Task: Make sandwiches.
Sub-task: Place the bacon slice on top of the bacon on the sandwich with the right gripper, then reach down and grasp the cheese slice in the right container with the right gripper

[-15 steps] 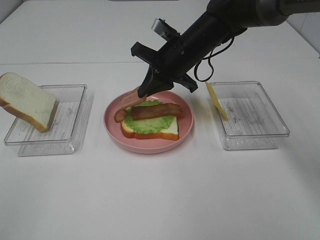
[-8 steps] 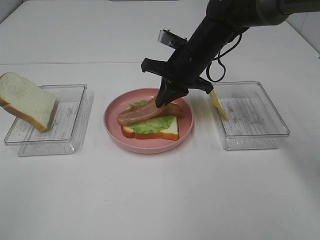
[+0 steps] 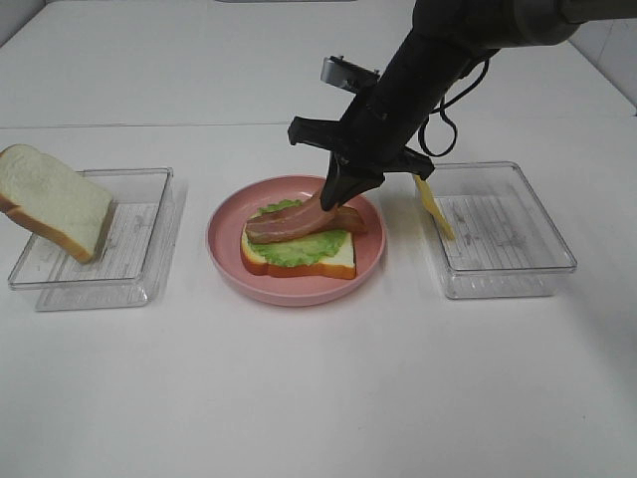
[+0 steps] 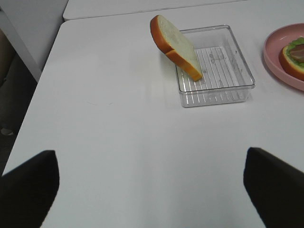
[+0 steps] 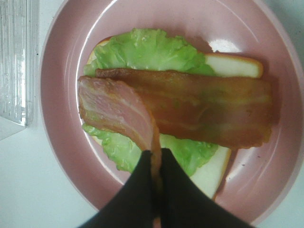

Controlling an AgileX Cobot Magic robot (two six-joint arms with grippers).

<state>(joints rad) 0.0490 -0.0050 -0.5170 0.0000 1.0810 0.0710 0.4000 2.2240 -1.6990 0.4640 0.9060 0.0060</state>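
At the centre of the high view, the right hand (image 3: 334, 199) is pinched narrow on one end of a reddish-brown bacon strip (image 5: 116, 104). The strip's free end sags onto the half-built sandwich below.

That stack sits in a round pink plate (image 3: 221, 244). A white bread slice with brown crust (image 3: 338, 263) is at the bottom, with a round green lettuce leaf (image 5: 147, 47) on it. A second bacon strip (image 5: 213, 114) lies flat across the leaf, and the held strip overlaps it along one edge.

At the far left of the high view, a spare bread slice (image 3: 55, 199) leans on a clear plastic tray (image 3: 134, 244). At the right, a square yellow cheese slice (image 3: 431, 204) stands tilted against the left wall of another clear tray (image 3: 508, 239). The left hand (image 4: 149, 161) hangs wide over the bare white worktop (image 3: 318, 398), holding nothing.

The held strip is limp and gripped by one end only. If it is let go while that end is raised, it could fold over itself or slide off the leaf onto the plate. It might also cling to the fingers as they part and get dragged, pulling the second bacon strip or the lettuce askew. Pressing down too far could shift the whole stack. The cheese is thin and on edge, so it looks awkward to pinch cleanly.
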